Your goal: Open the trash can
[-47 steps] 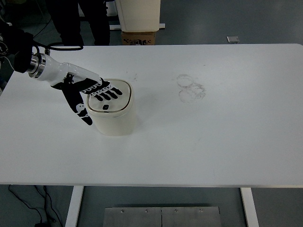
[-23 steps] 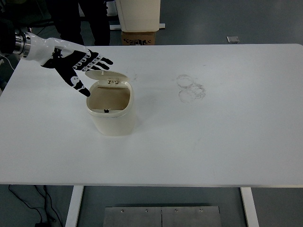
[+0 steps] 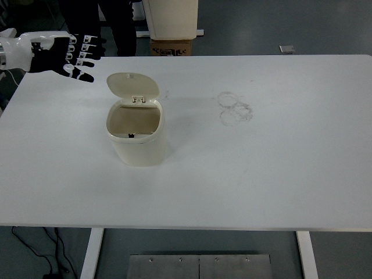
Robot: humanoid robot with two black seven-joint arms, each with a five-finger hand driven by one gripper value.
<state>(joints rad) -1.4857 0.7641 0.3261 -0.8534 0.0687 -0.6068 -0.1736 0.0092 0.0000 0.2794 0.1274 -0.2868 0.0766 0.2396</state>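
Cream plastic trash can, hinged lid upright; black-and-white left hand up-left of it, fingers spread, empty. Withdraw clear of lid.

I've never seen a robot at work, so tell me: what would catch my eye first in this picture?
Probably the small cream trash can standing left of the middle of a big white table, its lid flipped up and the inside showing. Next, the robot's black-and-white left hand at the top left corner, fingers spread and holding nothing. Faint ring marks stain the table to the right of the can.
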